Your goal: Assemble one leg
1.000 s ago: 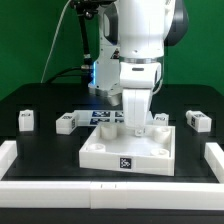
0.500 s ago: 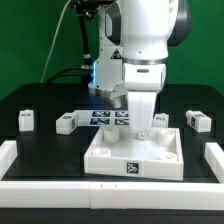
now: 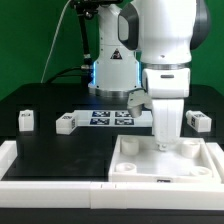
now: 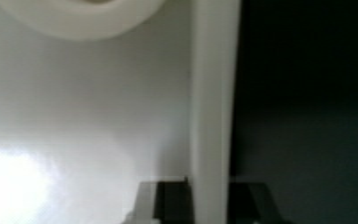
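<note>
The large white square tray (image 3: 140, 172) sits at the front of the table, on the exterior view's right. My gripper (image 3: 165, 143) reaches down onto its far wall and is shut on it. In the wrist view the tray wall (image 4: 211, 90) runs between my two dark fingers (image 4: 167, 203), with my gripper (image 4: 208, 195) closed on it and a round corner socket (image 4: 96, 15) beyond. Four small white legs lie loose on the black table: one (image 3: 27, 120) at the far left, one (image 3: 66, 123) beside the tags, one hidden behind my gripper, and one (image 3: 198, 120) at the right behind the tray.
The marker board (image 3: 110, 117) lies at the table's middle back. A raised white rim (image 3: 55, 190) borders the table's front and left side. The arm's base (image 3: 110, 70) stands behind the marker board.
My gripper has dragged the tray toward the exterior view's right and a little nearer the front edge. The loose legs have not moved.
</note>
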Controlling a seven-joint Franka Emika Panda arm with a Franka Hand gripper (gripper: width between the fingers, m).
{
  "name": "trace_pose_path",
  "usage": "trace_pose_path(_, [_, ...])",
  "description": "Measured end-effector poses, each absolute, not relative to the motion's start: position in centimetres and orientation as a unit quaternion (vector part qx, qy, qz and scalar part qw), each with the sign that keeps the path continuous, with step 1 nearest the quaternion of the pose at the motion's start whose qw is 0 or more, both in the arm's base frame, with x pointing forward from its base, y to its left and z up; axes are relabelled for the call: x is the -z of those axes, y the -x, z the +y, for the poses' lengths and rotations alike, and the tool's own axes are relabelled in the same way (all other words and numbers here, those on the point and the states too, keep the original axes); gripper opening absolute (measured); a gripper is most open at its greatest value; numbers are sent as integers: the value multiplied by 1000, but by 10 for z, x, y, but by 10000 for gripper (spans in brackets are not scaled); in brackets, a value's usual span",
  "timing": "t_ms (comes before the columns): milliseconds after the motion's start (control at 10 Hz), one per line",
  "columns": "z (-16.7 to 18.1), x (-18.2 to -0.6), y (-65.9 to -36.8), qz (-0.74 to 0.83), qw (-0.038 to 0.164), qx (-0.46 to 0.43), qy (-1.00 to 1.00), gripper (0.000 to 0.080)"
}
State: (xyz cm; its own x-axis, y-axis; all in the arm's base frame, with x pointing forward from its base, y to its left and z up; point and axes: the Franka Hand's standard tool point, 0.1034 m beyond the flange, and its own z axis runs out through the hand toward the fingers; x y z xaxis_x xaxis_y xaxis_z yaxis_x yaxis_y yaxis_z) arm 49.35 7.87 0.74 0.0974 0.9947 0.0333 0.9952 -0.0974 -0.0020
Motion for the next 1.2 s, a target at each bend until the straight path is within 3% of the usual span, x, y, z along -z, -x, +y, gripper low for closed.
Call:
trace_pose_path(1000, [77, -8, -501, -704, 10, -6, 710, 57])
trace_pose_path(1200, [77, -8, -501, -704, 10, -6, 710, 379])
